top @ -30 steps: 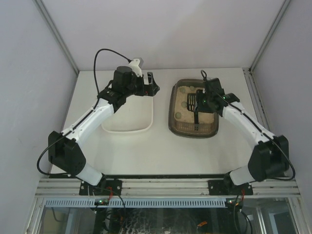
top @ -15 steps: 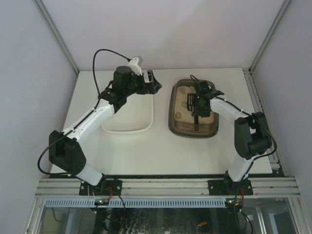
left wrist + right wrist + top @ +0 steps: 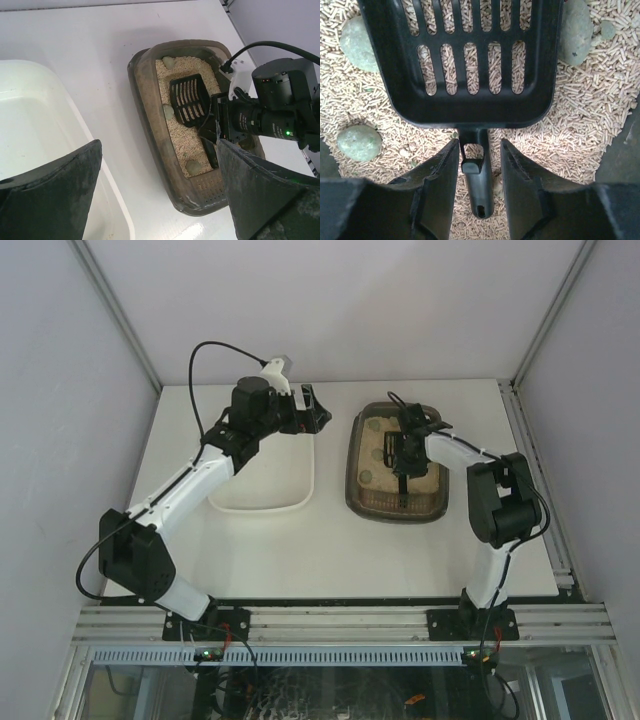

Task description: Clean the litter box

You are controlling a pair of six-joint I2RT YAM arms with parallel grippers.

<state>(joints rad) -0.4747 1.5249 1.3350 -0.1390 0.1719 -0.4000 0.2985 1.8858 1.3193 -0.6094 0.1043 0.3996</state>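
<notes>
The litter box (image 3: pixel 397 508) is a dark brown tray with tan pellet litter, right of centre; it also shows in the left wrist view (image 3: pixel 145 100). A black slotted scoop (image 3: pixel 390 446) lies on the litter (image 3: pixel 470 95). My right gripper (image 3: pixel 408 452) is low in the box, open, its fingers (image 3: pixel 432 180) on either side of the scoop's handle (image 3: pixel 481 190) with small gaps. Greenish lumps (image 3: pixel 359 142) lie in the litter. My left gripper (image 3: pixel 314 418) is open wide and empty, above the white tub's far right corner.
The white rectangular tub (image 3: pixel 262 502) stands left of the litter box, with a narrow strip of table between them (image 3: pixel 125 165). Walls close the table in at the back and sides. The right arm's elbow (image 3: pixel 503 502) is folded just right of the box.
The right arm folded inward, its elbow swinging left toward the box, and its gripper came down over the scoop's handle. The left arm barely moved.
</notes>
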